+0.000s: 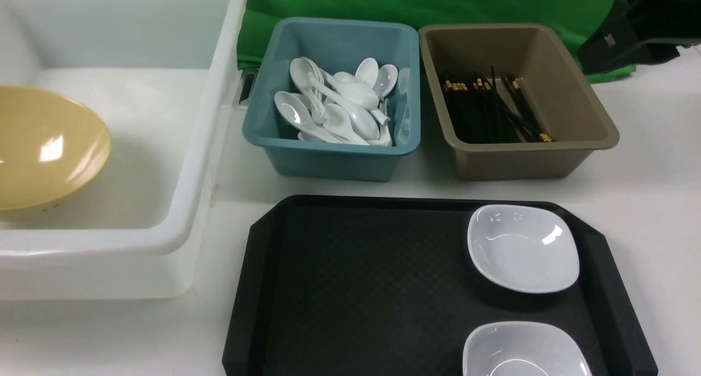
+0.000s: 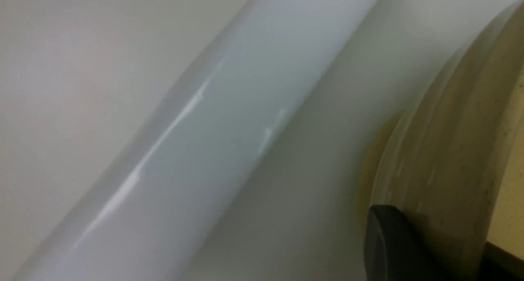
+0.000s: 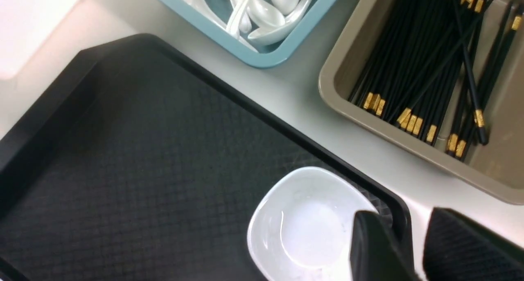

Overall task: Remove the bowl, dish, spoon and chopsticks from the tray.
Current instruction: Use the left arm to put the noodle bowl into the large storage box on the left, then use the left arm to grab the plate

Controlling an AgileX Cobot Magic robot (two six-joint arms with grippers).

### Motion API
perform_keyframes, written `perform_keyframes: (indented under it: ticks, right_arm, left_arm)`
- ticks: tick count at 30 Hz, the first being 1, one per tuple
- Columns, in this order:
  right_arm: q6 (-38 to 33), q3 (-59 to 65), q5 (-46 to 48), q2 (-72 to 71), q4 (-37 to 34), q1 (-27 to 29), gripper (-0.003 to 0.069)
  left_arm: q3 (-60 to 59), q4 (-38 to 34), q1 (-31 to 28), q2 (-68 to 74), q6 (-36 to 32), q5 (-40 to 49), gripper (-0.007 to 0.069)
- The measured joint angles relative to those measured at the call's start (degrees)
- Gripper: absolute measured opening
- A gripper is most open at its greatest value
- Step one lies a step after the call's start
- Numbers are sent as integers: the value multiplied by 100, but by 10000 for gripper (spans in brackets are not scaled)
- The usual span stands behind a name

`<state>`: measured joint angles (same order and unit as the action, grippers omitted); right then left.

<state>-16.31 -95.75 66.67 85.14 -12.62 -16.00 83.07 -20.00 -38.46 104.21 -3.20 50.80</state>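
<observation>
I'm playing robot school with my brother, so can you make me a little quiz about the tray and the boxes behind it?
1. How many small white dishes sit on the black tray?
2. Where is the yellow bowl? A. on the tray. B. in the white tub. C. stacked on a dish.
3. True or false: the chopsticks lie in the brown bin.

Key: 1 two; 2 B; 3 true.
</observation>
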Motion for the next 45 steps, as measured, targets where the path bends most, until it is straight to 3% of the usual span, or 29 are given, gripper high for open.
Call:
perform_keyframes:
  ticks: [3, 6, 14, 18, 21, 25, 27, 29, 34, 37, 40, 42, 45]
  right_arm:
    - [-5, 0, 0, 0, 5, 0, 182]
    - [-11, 0, 0, 0, 5, 0, 182]
    - [-11, 0, 54, 0, 5, 0, 182]
    - [-15, 5, 267, 0, 152, 0, 182]
    - [-3, 11, 297, 0, 402, 0, 182]
    - [119, 150, 297, 0, 837, 0, 182]
    - [289, 227, 297, 0, 1218, 0, 185]
    - [614, 293, 297, 0, 1896, 0, 192]
    - [953, 343, 291, -51, 2484, 5, 218]
    - [1019, 343, 291, -162, 2507, 5, 233]
    - [1059, 343, 297, -242, 2514, 5, 236]
    - [1100, 344, 297, -372, 2541, 5, 235]
    - [1126, 344, 297, -476, 2541, 5, 235]
  left_arm:
    - [0, 145, 0, 91, 7, -85, 83]
    - [20, 286, 0, 91, 14, -151, 188]
    - [945, 1087, 0, -46, 231, 740, 538]
    - [1747, 1087, 14, -251, 418, 1420, 575]
    - [2033, 379, 213, -534, 30, 1697, 483]
    - [2060, -320, 1424, -1069, -603, 1744, 134]
    - [2061, -376, 2253, -1294, -728, 1750, 53]
    - [2054, -442, 3752, -1428, -734, 1750, 8]
    - [1830, -369, 5954, -1130, -722, 1757, 11]
    - [1685, 215, 7395, -437, -572, 1647, 67]
    - [1646, 622, 7975, 89, -398, 1615, 135]
    - [1640, 891, 8487, 778, -255, 1535, 242]
    - [1635, 915, 8768, 1163, -231, 1382, 342]
